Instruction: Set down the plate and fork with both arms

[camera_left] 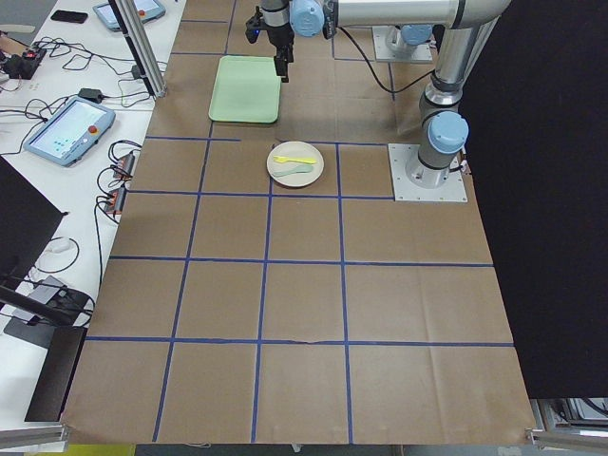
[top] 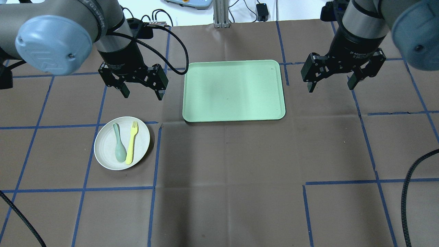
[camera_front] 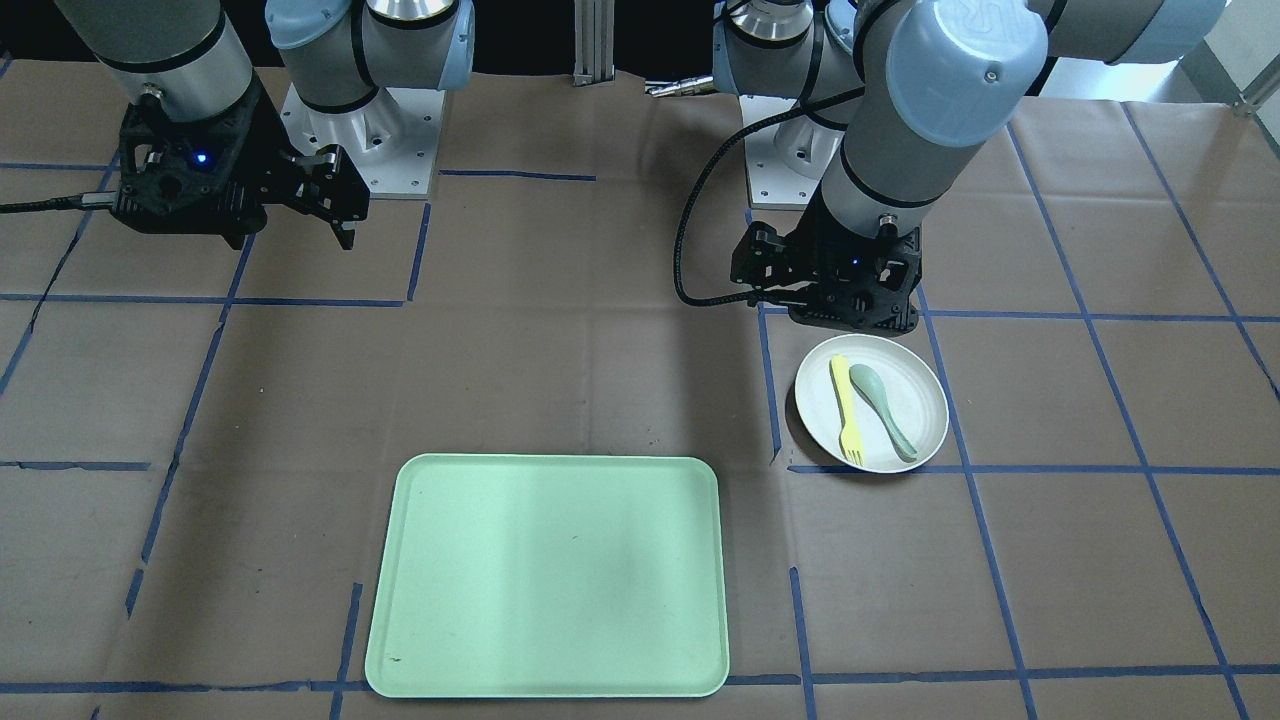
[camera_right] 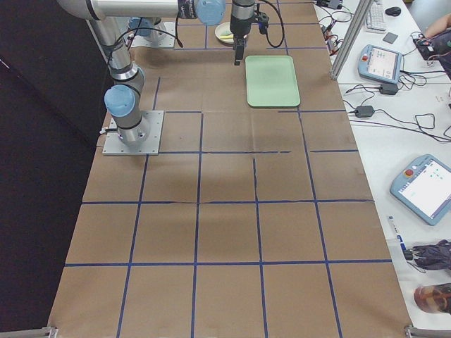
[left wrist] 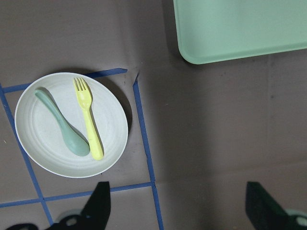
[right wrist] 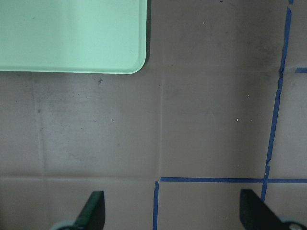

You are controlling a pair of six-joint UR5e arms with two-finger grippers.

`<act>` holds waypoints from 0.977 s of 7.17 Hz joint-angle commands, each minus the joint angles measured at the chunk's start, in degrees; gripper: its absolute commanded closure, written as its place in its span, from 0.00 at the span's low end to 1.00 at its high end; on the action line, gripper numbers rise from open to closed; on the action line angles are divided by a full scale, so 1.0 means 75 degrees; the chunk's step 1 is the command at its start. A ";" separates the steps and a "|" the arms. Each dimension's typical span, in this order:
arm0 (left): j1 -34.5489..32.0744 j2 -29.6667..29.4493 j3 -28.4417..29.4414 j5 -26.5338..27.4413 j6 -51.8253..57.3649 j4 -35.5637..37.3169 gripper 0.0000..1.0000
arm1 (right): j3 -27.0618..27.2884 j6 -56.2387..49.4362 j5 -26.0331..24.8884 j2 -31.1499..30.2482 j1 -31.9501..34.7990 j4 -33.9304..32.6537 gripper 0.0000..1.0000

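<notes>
The off-white plate lies on the brown table on my left side. The yellow fork and a grey-green spoon lie side by side on it. My left gripper hovers open and empty above the table, between the plate and the green tray, touching neither. In the left wrist view the plate and the fork show up and to the left of its fingertips. My right gripper hovers open and empty beyond the tray's other end.
The pale green tray lies at the table's middle with nothing on it; its corner shows in the right wrist view. Blue tape lines cross the brown paper. Arm bases stand at the robot's edge, and a black cable hangs at the right.
</notes>
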 commanded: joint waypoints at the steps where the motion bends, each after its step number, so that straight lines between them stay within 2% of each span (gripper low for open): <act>1: 0.0002 -0.0044 -0.0007 0.0000 0.0000 0.0125 0.00 | 0.0000 0.0003 0.0000 0.0003 -0.0011 0.0000 0.00; 4: 0.0363 -0.0044 -0.0462 0.0000 0.0466 0.0345 0.00 | 0.0000 0.0003 0.0000 0.0003 0.0000 0.0000 0.00; 6: 0.1192 -0.0055 -0.0803 0.0000 0.1168 0.0594 0.00 | 0.0000 0.0003 0.0000 0.0003 0.0000 0.0000 0.00; 7: 0.1696 -0.0334 -0.0943 -0.0023 0.1845 0.0907 0.00 | 0.0000 0.0003 0.0000 -0.0008 0.0000 0.0000 0.00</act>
